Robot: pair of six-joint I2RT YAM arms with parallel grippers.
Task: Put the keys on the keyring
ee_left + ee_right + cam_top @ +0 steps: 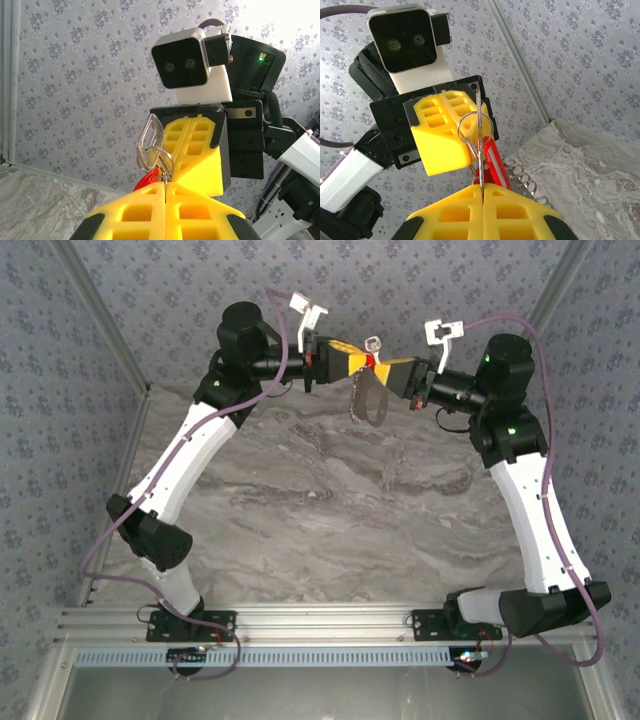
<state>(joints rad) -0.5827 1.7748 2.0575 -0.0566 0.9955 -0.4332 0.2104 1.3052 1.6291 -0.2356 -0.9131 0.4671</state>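
Note:
Both grippers meet high above the marble table [300, 500]. In the left wrist view my left gripper [165, 186] is shut on the thin wire of a small silver split ring [161, 155]. A pale flat oval metal piece [148, 137] stands beside the ring. The red key [147, 180] hangs just below it. In the right wrist view my right gripper [481, 189] is shut on that flat piece [479, 135], seen edge-on through the split ring [462, 131]. The red key [492, 160] lies behind. The dull grey keyring loop [368, 402] dangles below the grippers, and its coiled wire [522, 177] shows.
Patterned fabric walls [180, 300] close the table in at the back and sides. A metal rail [320, 622] runs along the near edge by the arm bases. The right gripper's fingers [200, 145] face my left ones tip to tip.

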